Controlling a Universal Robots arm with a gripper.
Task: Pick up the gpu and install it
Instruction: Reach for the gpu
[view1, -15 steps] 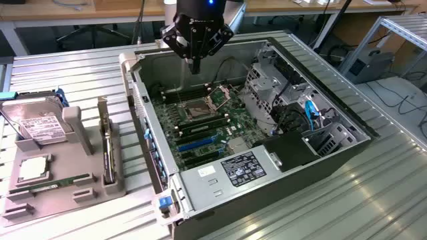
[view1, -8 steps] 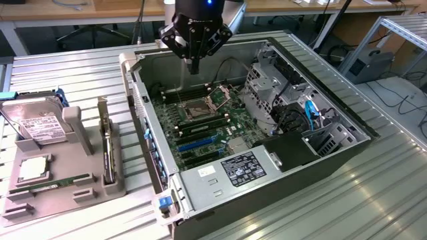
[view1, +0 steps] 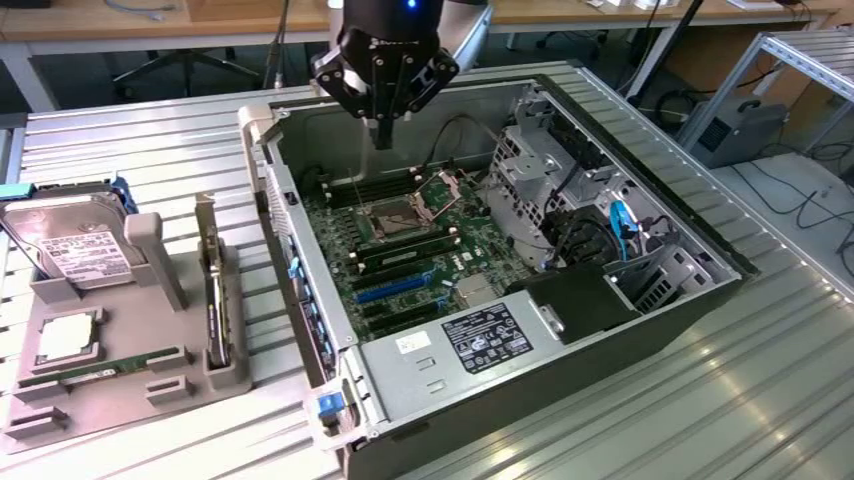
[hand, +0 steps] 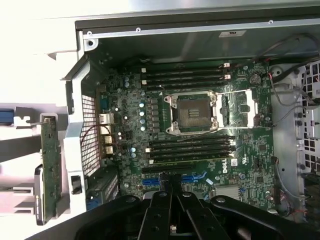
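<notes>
Over the open case (view1: 310, 118), end effector (view1: 383, 138) pressed together, empty; gpu (view1: 214, 295) upright in holder (view1: 224, 372), best gripped squarely by its top edge.

You had an open case (view1: 587, 365) lying on the ribbed worktop (view1: 761, 400), its motherboard (view1: 400, 275) facing up and the CPU socket (view1: 400, 218) open. At the exterior view's left, a grey holder (view1: 194, 385) carried a hard drive (view1: 74, 250) and a memory stick (view1: 114, 368).
</notes>
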